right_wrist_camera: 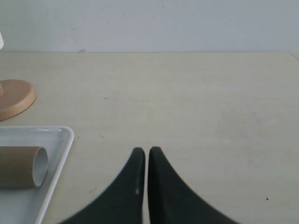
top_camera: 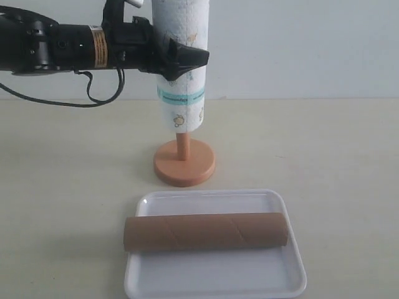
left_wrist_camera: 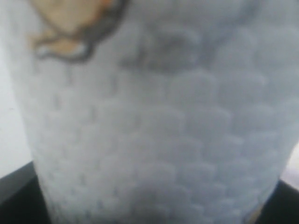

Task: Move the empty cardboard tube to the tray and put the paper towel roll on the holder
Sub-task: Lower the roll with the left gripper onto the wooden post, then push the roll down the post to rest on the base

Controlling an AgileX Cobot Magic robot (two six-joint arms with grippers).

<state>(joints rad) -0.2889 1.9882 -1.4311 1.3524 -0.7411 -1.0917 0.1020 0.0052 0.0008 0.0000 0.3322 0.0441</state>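
On the desk (top_camera: 336, 156), near side: tray (top_camera: 215, 277) with the tube (top_camera: 206, 232) lying on its side across it. The tube spans almost the full tray width. Its left end sits at or just over the rim; I cannot tell which. The right wrist view shows the other, open end well inside the tray. First half of the task reads as done.

Behind the tray, close to it: holder (top_camera: 184, 163), upright. The roll (top_camera: 182, 106) hangs vertical over it with the pole (top_camera: 181, 143) running up into the core. A short bare stretch of pole shows between the roll's lower edge and the base (top_camera: 187, 174), so the roll is threaded but not seated.

Left tool (top_camera: 187, 57): comes in level from the left and pinches the roll around its upper middle, jaws wide to span its girth. A side grip leaves the core free for the pole and keeps the roll plumb. The left wrist view is filled with embossed paper.

Right tool (right_wrist_camera: 147, 156): fingers pressed together, nothing between them. It is low over bare desk to the right of the tray, out of the way.

Judgement: step in hand is lowering the roll onto the base. It calls for a straight descent, then release. A tilt could bind the core on the pole or tip the holder.
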